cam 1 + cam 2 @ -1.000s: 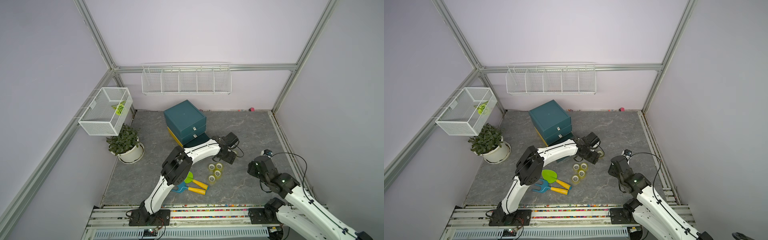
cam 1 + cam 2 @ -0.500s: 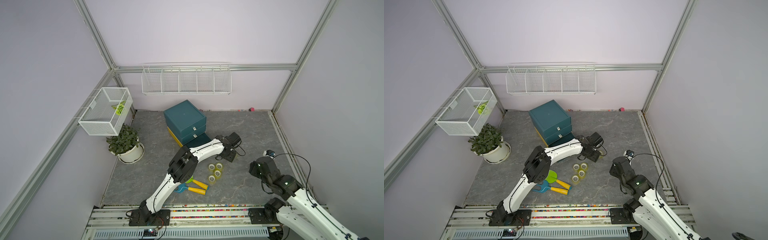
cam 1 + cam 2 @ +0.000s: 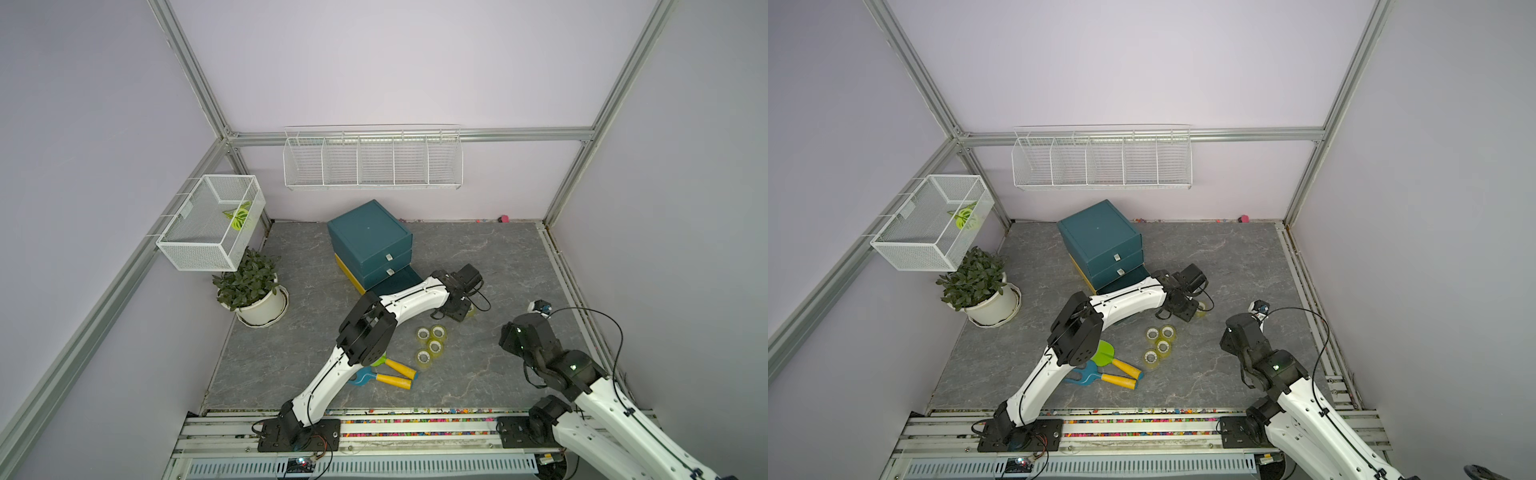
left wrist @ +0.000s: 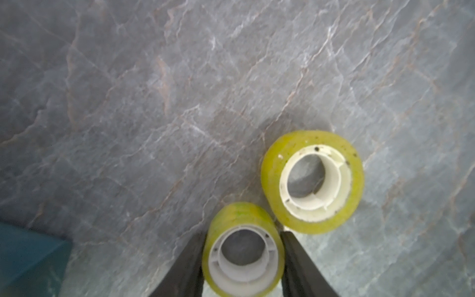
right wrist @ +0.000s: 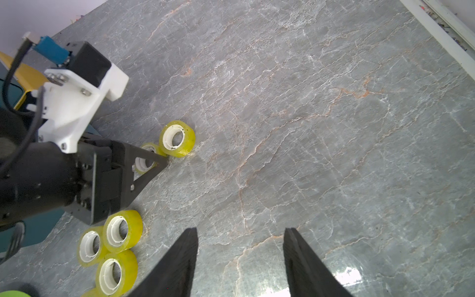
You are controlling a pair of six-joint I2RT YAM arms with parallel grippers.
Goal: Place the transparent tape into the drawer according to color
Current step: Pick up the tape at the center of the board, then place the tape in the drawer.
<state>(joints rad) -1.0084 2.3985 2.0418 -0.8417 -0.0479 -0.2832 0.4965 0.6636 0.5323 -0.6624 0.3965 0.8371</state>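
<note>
Left gripper (image 4: 243,232) pinches one yellow-green tape roll (image 4: 243,270); five more lie nearby. Its arm stretches low beside the drawers (image 3: 370,237). Right gripper (image 5: 240,228) hovers wide, empty.

Yel-green tape roll (image 4: 243,252) lies flat, 2nd roll (image 4: 312,180) just beside; 4 others (image 3: 434,345) clustered.

Left arm (image 3: 415,293) reaches out past the teal drawer unit (image 3: 368,241). The left jaws are low on the grey worktop (image 3: 498,257), with a yellow-green roll (image 3: 470,312) peeking out right beside them. Four more rolls (image 3: 432,345) sit clustered nearby. Toy shovels (image 3: 395,374) lie partly under the elbow. Right arm (image 3: 536,345) hangs well apart.
</note>
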